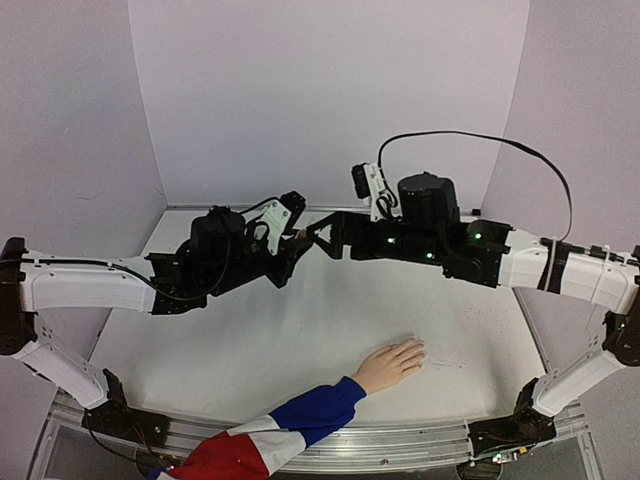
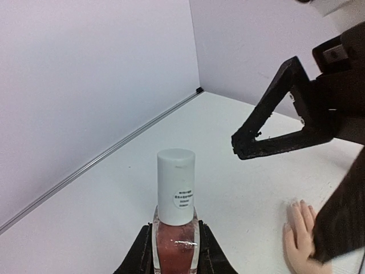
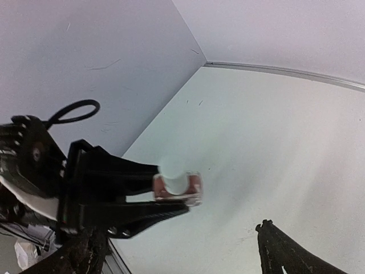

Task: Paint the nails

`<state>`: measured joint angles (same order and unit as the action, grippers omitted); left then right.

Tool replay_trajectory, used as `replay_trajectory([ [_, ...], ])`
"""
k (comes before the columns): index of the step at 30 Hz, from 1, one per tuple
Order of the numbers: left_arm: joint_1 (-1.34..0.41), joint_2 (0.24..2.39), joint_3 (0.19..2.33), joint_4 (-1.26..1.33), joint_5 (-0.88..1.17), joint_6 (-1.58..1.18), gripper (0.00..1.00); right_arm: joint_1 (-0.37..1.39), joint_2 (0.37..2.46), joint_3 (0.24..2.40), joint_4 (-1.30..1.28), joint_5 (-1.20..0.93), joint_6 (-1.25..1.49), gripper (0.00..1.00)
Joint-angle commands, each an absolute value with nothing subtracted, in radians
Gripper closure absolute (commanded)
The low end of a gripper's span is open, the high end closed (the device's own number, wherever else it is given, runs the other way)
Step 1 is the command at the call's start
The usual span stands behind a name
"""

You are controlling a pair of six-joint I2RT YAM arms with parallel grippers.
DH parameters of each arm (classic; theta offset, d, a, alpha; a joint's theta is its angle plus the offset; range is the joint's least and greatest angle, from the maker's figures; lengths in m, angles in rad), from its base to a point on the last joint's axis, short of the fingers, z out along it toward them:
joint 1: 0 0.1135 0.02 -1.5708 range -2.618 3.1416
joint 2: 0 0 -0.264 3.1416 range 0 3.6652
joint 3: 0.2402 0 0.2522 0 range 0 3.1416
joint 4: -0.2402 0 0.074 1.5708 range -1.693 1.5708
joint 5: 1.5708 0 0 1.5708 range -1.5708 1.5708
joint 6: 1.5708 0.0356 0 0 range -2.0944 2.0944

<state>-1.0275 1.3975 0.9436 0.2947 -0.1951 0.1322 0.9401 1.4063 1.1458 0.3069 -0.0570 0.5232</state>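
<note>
Hand (image 1: pixel 392 365) by front edge of table (image 1: pixel 300 320)

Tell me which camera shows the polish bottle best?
Left wrist view: the bottle stands close, cap and label clear. Right wrist view shows it small, cap-end on; from above I cannot make it out.

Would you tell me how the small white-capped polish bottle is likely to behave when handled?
Probably slippery and breakable: the bottle looks like smooth glass. Tall and narrow under its white cap, so it may tip if nudged.
</note>
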Motion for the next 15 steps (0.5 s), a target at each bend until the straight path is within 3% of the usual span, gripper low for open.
replay_trajectory([
  [1,-1.053,1.430,1.020,0.350,-0.368,0.155,1.00,0.999,1.492,1.253,0.381,0.154,0.607,0.12],
  [6,-1.071,1.442,1.027,0.351,-0.389,0.153,1.00,1.021,1.584,1.338,0.348,0.293,0.605,0.29],
  [13,-1.079,1.417,1.008,0.350,-0.385,0.142,1.00,1.034,1.687,1.451,0.308,0.290,0.607,0.61],
  [15,-1.080,1.408,1.000,0.350,-0.390,0.141,1.00,1.042,1.698,1.452,0.301,0.294,0.616,0.65],
])
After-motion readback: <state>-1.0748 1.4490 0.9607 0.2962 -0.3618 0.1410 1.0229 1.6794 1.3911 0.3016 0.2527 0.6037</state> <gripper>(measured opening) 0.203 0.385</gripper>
